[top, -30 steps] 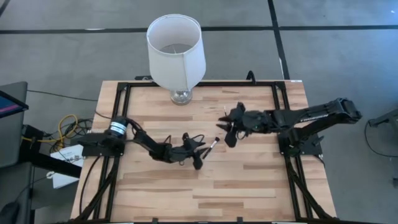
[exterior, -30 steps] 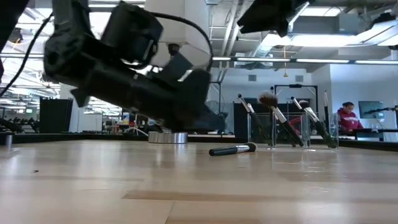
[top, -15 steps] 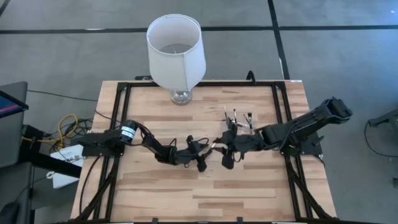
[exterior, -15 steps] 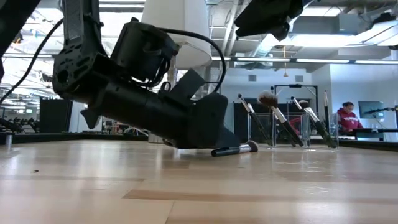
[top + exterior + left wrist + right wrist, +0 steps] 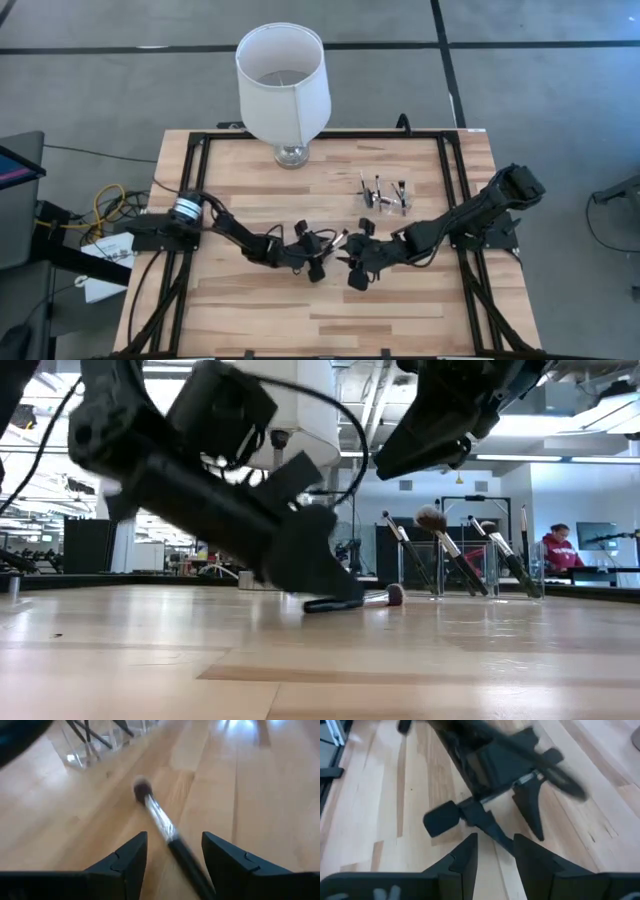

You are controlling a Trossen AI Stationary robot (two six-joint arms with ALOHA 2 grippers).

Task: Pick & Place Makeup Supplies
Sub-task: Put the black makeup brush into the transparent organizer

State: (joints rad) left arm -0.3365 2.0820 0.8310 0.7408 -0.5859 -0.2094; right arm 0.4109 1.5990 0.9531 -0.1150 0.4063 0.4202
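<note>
Overhead, we see the left gripper (image 5: 318,250) and the right gripper (image 5: 352,262) meeting near the middle of the wooden table (image 5: 250,310), nearly touching, with one loose makeup brush (image 5: 338,241) lying just between them. Beyond the right gripper, toward the far edge, a clear holder (image 5: 383,198) carries several more brushes (image 5: 377,188), and the white lampshade (image 5: 283,75) on its glass base stands well apart at the far edge. From table height, we find the left gripper (image 5: 335,585) low on the wood, its tip against the dark handle of the loose brush (image 5: 350,600), whose bristle end points away from it; the right arm (image 5: 440,415) hangs above; a person in red (image 5: 557,550) sits in the room behind. We can read no brand, label or writing anywhere. Through the left wrist camera, we see that gripper's fingers (image 5: 127,857) spread apart, the brush (image 5: 160,822) lying flat between them and ungripped, the holder (image 5: 95,740) farther ahead. Through the right wrist camera, we see its fingers (image 5: 465,857) partly apart with the left gripper's black body just ahead of the gap.
</note>
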